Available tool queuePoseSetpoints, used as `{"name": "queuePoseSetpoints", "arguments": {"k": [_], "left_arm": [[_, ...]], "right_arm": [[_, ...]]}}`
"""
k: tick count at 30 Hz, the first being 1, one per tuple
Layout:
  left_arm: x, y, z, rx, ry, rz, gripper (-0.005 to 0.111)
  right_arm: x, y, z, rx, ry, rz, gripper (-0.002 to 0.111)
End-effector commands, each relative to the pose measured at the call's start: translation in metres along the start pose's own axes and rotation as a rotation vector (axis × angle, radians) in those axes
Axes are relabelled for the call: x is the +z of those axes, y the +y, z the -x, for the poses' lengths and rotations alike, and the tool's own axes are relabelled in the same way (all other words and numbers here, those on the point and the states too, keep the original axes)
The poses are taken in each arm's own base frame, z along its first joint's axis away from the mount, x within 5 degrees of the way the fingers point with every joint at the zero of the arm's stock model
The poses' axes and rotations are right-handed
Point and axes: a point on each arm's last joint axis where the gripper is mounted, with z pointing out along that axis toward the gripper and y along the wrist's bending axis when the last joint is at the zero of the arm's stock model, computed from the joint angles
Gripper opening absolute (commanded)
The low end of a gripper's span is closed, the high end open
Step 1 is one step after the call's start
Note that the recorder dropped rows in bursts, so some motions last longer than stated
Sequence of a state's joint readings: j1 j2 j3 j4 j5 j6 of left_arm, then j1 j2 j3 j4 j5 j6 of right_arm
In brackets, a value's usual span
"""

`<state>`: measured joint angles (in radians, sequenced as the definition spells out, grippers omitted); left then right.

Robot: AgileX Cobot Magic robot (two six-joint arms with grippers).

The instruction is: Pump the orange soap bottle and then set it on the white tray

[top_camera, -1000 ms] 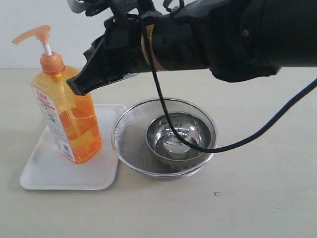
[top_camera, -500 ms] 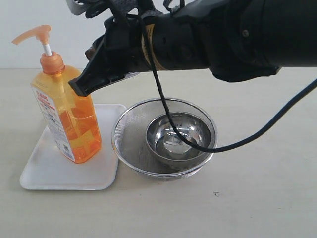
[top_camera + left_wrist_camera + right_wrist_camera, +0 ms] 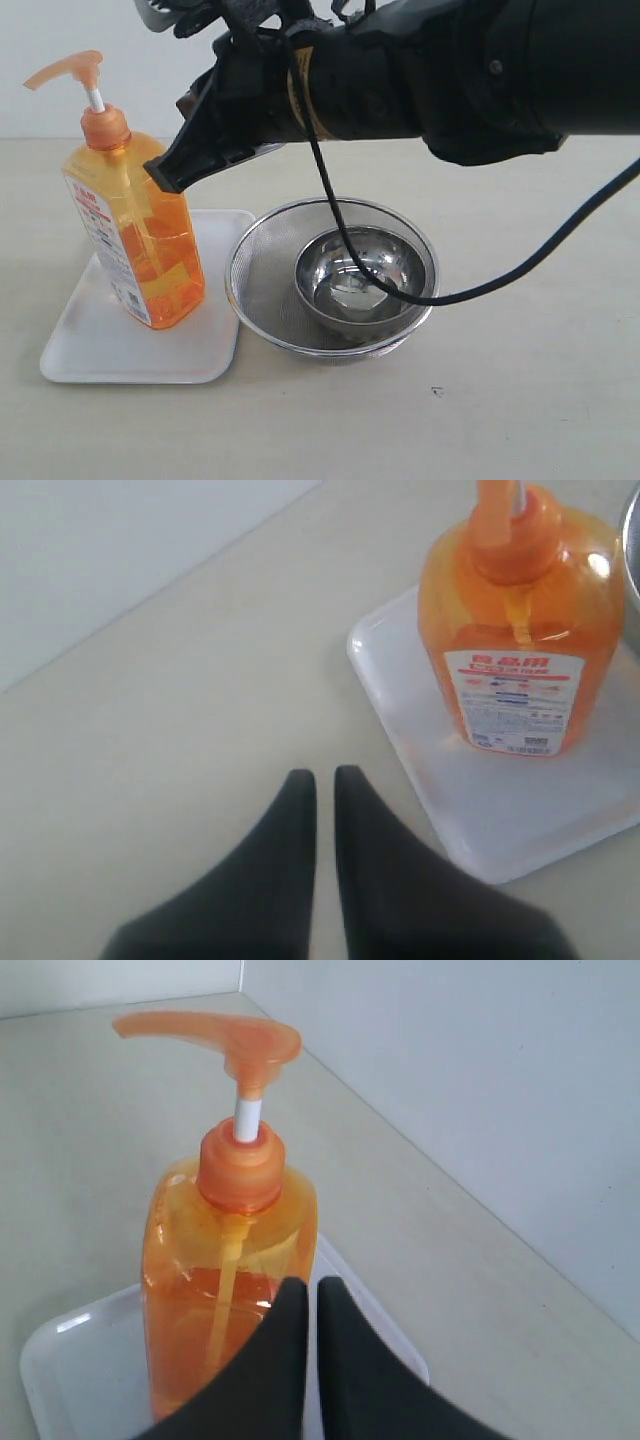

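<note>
Orange soap bottle [image 3: 140, 240] stands upright on the white tray [image 3: 100, 350], toward the tray's far end, at the left of the scene. Pump head [image 3: 65, 70] is up on its white stem, spout pointing left. Bottle and tray are in the same position as one second ago.

Change: the right gripper [image 3: 168, 176] has drifted slightly to the right over the last second. Its tip overlapped the bottle's shoulder in the exterior view and now sits just at the shoulder's right edge. The right wrist view shows its fingers [image 3: 288, 1305] pressed together with only a thin slit between them, holding nothing and clear of the bottle.

Left gripper [image 3: 318, 778]: fingers likewise together, empty, over bare worktop [image 3: 180, 710], apart from the tray. It does not appear in the exterior view.

Round mesh strainer [image 3: 262, 262] with steel bowl [image 3: 365, 275] inside sits just right of the tray, undisturbed.

Judgement: placement looks done and the right arm reads as backing off. Whether the pump was pressed cannot be told from these views.
</note>
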<state>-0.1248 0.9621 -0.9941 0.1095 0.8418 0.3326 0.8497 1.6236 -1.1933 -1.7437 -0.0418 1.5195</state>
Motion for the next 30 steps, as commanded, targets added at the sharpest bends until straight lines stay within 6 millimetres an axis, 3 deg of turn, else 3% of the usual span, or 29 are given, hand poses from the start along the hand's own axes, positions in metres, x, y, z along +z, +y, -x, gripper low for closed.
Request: {"name": "queuePoseSetpoints", "arguments": {"k": [1,7,11,15,23,30], "left_arm": [[0.010,0.005,-0.002,-0.103,-0.013,-0.071,0.005],[0.043,0.012,-0.002,-0.196,-0.002,-0.169,0.005],[0.071,0.007,-0.015,-0.238,0.019,-0.191,0.005],[0.084,0.004,-0.020,-0.265,-0.014,-0.210,0.005],[0.099,0.007,-0.029,-0.287,0.005,-0.220,0.005],[0.109,0.008,-0.026,-0.336,-0.060,-0.294,0.005]], "right_arm": [[-0.002,-0.008,0.001,-0.006,-0.006,-0.021,0.000],[-0.007,-0.043,-0.009,0.049,0.009,0.001,0.000],[0.006,-0.044,-0.023,0.031,0.052,0.006,0.000],[0.026,-0.042,-0.046,0.027,0.120,0.017,0.000],[0.042,-0.044,-0.039,0.007,0.097,0.043,0.000],[0.053,-0.045,-0.036,0.006,0.084,0.059,0.000]]}}
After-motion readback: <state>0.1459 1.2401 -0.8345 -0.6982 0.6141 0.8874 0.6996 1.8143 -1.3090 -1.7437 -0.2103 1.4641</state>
